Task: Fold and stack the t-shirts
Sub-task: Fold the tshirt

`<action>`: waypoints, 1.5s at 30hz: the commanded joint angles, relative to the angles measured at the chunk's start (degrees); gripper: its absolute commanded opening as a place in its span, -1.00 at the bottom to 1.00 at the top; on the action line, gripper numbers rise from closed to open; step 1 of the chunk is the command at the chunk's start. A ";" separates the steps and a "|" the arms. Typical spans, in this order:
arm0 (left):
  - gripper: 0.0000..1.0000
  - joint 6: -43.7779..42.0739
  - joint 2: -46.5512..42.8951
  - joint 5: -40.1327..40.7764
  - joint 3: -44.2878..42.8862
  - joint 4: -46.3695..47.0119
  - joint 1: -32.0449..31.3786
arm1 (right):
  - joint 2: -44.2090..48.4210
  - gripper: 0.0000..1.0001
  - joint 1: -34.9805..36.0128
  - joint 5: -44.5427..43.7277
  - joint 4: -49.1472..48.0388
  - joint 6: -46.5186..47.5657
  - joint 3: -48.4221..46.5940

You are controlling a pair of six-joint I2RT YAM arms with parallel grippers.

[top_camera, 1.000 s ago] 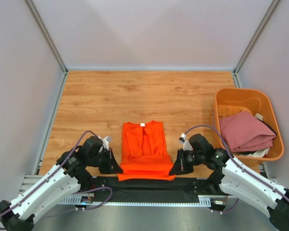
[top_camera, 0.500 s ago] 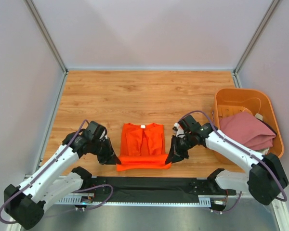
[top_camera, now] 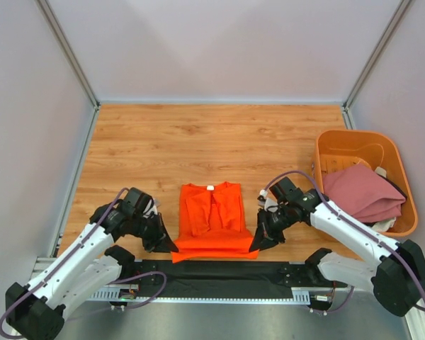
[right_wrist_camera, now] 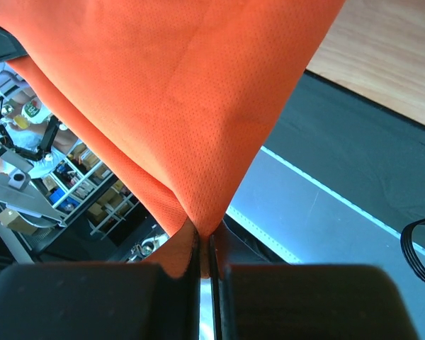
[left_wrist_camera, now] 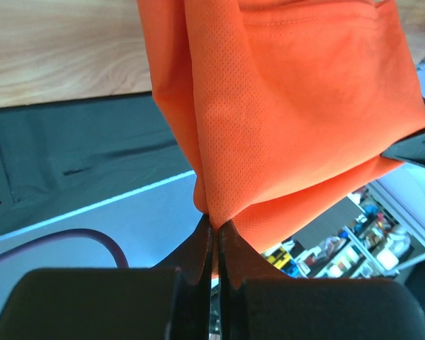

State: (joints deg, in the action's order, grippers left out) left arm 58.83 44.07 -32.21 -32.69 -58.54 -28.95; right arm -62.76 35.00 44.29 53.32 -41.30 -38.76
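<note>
The bright orange t-shirt (top_camera: 212,216) lies on the wooden table near its front edge, sleeves folded in, collar away from the arms. My left gripper (top_camera: 171,249) is shut on the shirt's near left corner; the cloth (left_wrist_camera: 283,120) hangs from its closed tips (left_wrist_camera: 215,228). My right gripper (top_camera: 253,248) is shut on the near right corner, with the cloth (right_wrist_camera: 184,99) pinched at its tips (right_wrist_camera: 203,237). Both corners are lifted over the table's front edge. A dusty pink t-shirt (top_camera: 361,193) lies in the tub.
An orange plastic tub (top_camera: 354,145) stands at the right of the table with the pink shirt, cables and small items inside. A black strip (top_camera: 219,273) runs along the front edge between the arm bases. Grey walls enclose the table.
Both grippers, holding the shirt's near corners, moved away from the bases one second ago, then came back a little toward the front edge. The near hem moved with them.
</note>
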 commanded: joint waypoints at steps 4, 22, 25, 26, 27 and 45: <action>-1.00 1.20 -5.23 1.88 2.54 -6.67 0.74 | 2.47 -1.00 -0.46 -0.61 6.98 1.92 3.16; -1.00 -7.58 24.11 5.05 -16.61 -2.27 9.52 | -24.59 -0.99 -9.08 4.13 10.05 14.49 -17.90; -1.00 -10.39 31.66 7.50 -22.75 -3.76 10.58 | -28.37 -0.99 -10.30 6.50 8.73 13.53 -20.11; -1.00 -11.62 32.91 8.20 -23.82 -3.86 10.75 | -30.03 -0.99 -10.74 6.68 8.56 13.35 -20.73; -1.00 -12.07 34.14 8.12 -24.78 -3.86 11.10 | -30.83 -0.99 -11.09 7.38 8.73 13.87 -21.35; 0.12 -25.87 59.98 17.44 -51.49 11.08 14.71 | -59.40 -0.18 -20.85 5.19 -1.20 11.15 -53.23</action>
State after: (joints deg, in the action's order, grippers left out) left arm 38.09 102.85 -19.68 -77.84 -54.50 -15.29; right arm -120.49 16.82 52.31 55.44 -29.52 -84.51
